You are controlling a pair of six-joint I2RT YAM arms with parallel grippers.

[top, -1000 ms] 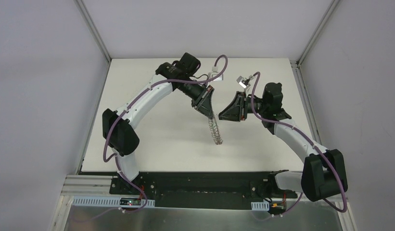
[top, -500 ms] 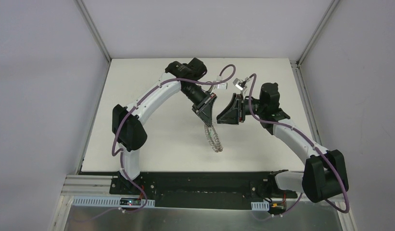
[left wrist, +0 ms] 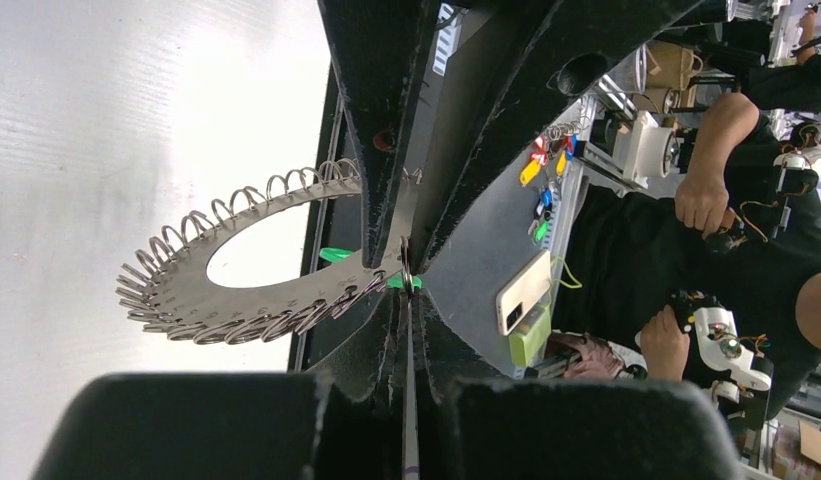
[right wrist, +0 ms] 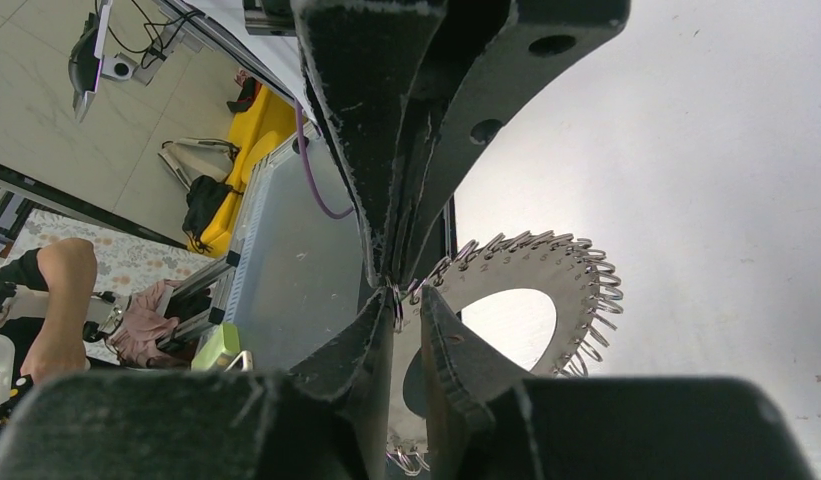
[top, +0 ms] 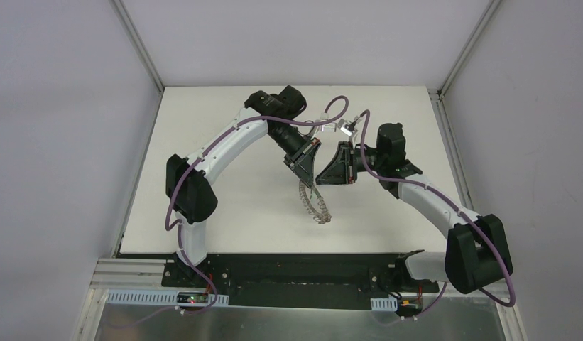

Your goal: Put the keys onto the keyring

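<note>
My left gripper (top: 304, 177) is shut on the rim of the keyring (top: 317, 206), which hangs edge-down above the table. In the left wrist view the flat grey keyring (left wrist: 186, 290) with its fringe of wire loops stretches left from my left gripper (left wrist: 406, 292). The key's green head (left wrist: 336, 255) peeks out on both sides of a right finger (left wrist: 381, 150) at the ring's rim. My right gripper (top: 320, 176) meets the left tip to tip. In the right wrist view my right gripper (right wrist: 408, 298) has a narrow gap holding a wire loop and the keyring's (right wrist: 571, 290) edge. No green shows there.
The white table (top: 224, 192) lies under both arms, with grey walls on three sides. A black rail and metal frame (top: 302, 273) run along the near edge by the arm bases. Purple cables (top: 338, 106) loop over both wrists.
The left arm swung the hanging ring slightly nearer, then held still. The right gripper moved left until its tips met the left one's. Its jaws widened, then narrowed.
</note>
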